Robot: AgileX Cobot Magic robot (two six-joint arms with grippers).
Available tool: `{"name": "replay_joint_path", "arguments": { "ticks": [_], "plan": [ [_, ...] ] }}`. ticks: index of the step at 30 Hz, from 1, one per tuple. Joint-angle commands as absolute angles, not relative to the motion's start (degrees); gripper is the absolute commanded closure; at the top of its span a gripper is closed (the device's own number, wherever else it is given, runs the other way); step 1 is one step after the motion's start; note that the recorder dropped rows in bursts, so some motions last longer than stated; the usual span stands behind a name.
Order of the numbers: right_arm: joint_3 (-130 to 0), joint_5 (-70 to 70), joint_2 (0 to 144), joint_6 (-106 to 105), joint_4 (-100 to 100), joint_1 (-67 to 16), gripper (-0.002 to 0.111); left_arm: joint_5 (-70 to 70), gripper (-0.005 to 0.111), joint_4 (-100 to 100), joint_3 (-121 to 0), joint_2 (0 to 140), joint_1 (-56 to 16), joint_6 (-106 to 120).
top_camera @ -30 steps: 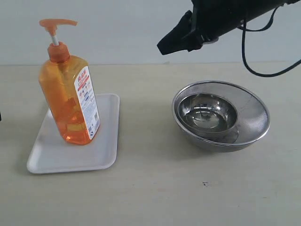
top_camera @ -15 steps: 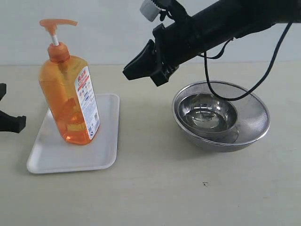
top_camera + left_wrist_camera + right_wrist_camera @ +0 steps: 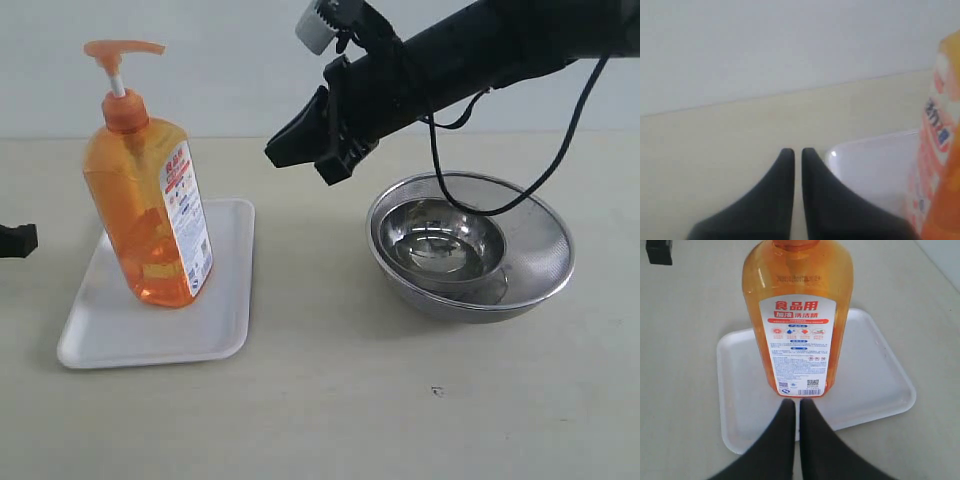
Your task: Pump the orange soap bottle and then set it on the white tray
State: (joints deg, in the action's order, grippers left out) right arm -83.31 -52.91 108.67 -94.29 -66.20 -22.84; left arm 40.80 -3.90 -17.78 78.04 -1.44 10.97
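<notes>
The orange soap bottle [image 3: 148,215] stands upright on the white tray [image 3: 225,330] at the left, pump head [image 3: 122,50] raised. My right gripper [image 3: 280,155] hangs in the air right of the bottle, apart from it, fingers shut and holding nothing. In the right wrist view the bottle [image 3: 797,315] and tray [image 3: 875,385] lie beyond the shut right gripper [image 3: 794,401]. Only a black tip of my left gripper [image 3: 18,240] shows at the left edge. In the left wrist view the left gripper [image 3: 795,151] is shut beside the tray [image 3: 875,165] and the bottle [image 3: 940,150].
A round steel mesh bowl [image 3: 540,230] with a smaller steel bowl [image 3: 445,240] inside stands at the right, under my right arm. A black cable [image 3: 520,190] droops from that arm over the bowl. A pale wall runs behind the table.
My right arm swung in from the upper right toward the bottle, then held nearly still. My left gripper showed at the left edge and has drawn back a little. The bottle has not moved.
</notes>
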Motion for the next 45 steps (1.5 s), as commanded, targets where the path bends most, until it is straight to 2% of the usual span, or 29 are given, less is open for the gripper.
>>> {"name": "replay_joint_path", "arguments": {
  "ticks": [1,5,8,13,27,45],
  "plan": [
    [-83.3,-52.1,108.6,-94.9,-66.8,-23.0,0.108,39.9,0.102,14.3,-21.8,81.0,1.5,-2.8],
    [-83.3,-52.1,108.7,-94.9,-66.9,-23.4,0.108,40.2,0.102,17.8,-23.4,83.4,4.1,-3.7],
    [-83.3,-51.0,108.7,-95.0,-66.9,-24.0,0.108,41.2,0.102,27.7,-23.4,84.3,6.5,-7.0],
    [-84.6,-51.0,110.9,-95.2,-68.1,-25.2,0.108,48.6,0.102,38.8,-24.1,88.3,10.7,-13.4],
    [-92.1,-54.9,117.0,-93.5,-70.4,-25.3,0.108,54.4,0.102,48.6,-29.0,95.9,10.8,-17.8],
    [-96.1,-52.6,122.0,-93.8,-71.3,-29.3,0.108,54.4,0.102,53.4,-29.4,96.0,10.8,-18.4]
  ]
}}
